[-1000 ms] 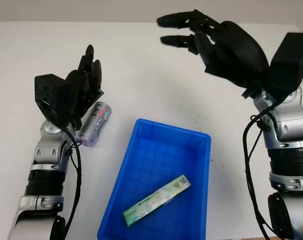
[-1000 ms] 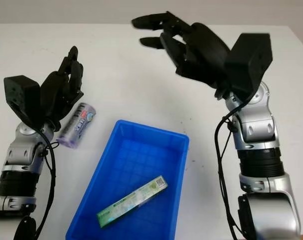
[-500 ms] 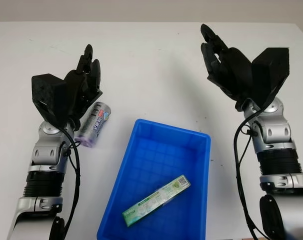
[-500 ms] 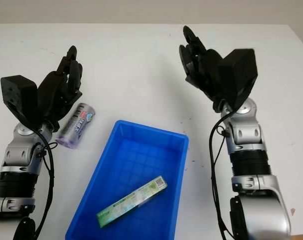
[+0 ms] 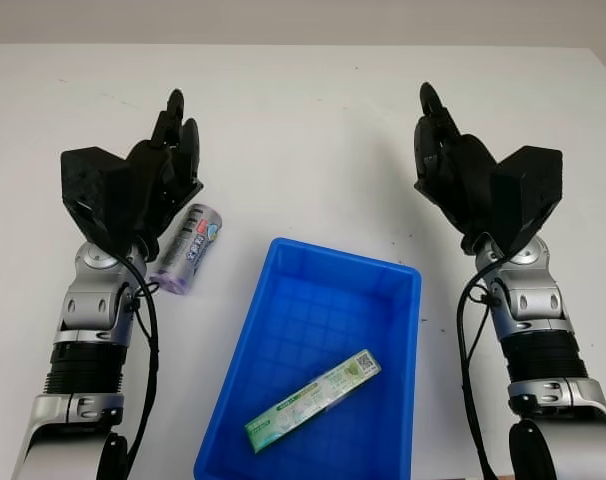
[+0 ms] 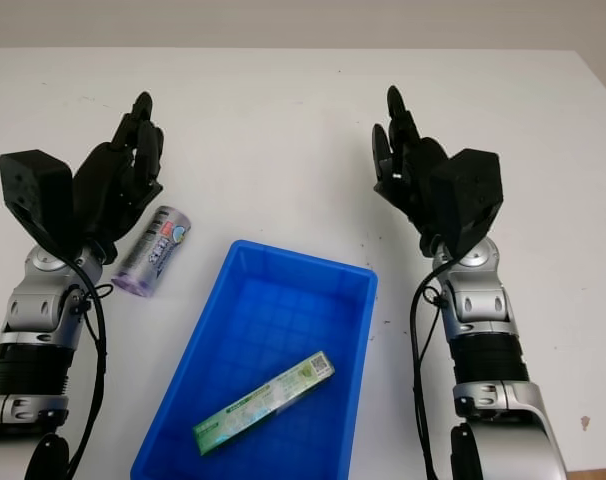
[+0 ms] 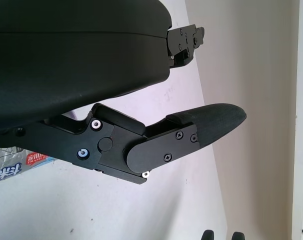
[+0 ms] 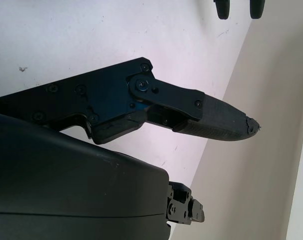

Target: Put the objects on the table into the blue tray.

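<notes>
The right hand [image 5: 453,175], open and empty, is pulling back to 2 o'clock of the blue tray [image 5: 283,300]; the open left hand [image 5: 168,165] is hovering over the remaining purple roll [image 5: 188,248] at 10 o'clock.

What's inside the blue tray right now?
The blue tray holds one long green box, lying diagonally on its floor. The rest of the floor shows bare; nothing covers it.
</notes>
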Robot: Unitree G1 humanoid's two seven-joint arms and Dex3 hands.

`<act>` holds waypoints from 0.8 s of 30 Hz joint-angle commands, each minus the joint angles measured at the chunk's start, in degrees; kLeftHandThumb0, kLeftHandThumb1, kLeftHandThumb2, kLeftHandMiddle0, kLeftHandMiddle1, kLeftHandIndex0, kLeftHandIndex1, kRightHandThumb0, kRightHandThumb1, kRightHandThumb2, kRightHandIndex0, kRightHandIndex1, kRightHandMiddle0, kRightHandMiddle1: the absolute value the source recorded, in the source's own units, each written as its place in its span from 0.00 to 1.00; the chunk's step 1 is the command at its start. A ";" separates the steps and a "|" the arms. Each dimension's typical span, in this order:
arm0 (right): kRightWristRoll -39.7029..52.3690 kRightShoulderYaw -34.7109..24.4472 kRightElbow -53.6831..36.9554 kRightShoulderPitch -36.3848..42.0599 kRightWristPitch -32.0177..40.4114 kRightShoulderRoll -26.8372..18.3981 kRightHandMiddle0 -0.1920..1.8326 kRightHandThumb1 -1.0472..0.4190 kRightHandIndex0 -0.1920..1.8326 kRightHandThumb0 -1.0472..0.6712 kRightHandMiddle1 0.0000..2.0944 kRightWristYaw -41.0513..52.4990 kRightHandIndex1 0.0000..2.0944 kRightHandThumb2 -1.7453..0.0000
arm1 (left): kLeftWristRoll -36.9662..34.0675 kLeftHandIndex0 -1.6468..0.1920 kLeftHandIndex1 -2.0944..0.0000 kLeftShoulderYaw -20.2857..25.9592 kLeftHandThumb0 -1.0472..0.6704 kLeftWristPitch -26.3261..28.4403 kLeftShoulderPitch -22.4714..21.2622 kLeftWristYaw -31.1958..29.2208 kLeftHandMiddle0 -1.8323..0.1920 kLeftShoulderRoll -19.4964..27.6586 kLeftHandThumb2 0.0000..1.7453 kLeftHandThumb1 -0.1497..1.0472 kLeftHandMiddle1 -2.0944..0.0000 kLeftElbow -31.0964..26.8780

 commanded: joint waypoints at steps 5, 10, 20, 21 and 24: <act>0.30 -0.47 -0.26 0.40 -0.67 -0.15 0.00 0.00 0.00 0.12 0.00 0.76 0.00 0.58 | 0.17 1.00 1.00 0.35 0.17 -0.54 -0.42 -0.53 1.00 1.24 0.44 1.00 1.00 -0.59; 0.31 -0.40 -2.14 0.60 1.69 -0.21 0.00 0.00 0.00 0.12 0.00 0.73 0.00 0.59 | 1.74 1.00 1.00 -0.02 0.19 -1.16 -2.08 -3.26 1.00 5.68 0.40 1.00 1.00 -1.98; 0.35 -0.34 -1.57 0.54 0.66 0.08 0.00 0.00 0.00 0.13 0.00 1.36 0.00 0.59 | 2.19 0.94 0.97 -0.04 0.24 -2.19 -10.31 -15.00 0.96 17.28 0.27 1.00 0.96 0.19; 0.39 -0.36 -1.54 0.56 0.57 0.09 0.00 0.00 0.00 0.13 0.00 1.42 0.00 0.59 | 2.32 0.94 0.96 -0.11 0.24 -2.38 -10.64 -15.42 0.95 17.68 0.26 1.00 0.96 0.39; 0.26 -0.29 -1.24 0.45 0.73 0.06 0.00 0.00 0.00 0.13 0.00 1.42 0.00 0.59 | 5.05 0.94 0.97 -2.45 0.21 -6.16 -12.68 -21.66 0.95 23.34 0.20 1.00 0.97 2.30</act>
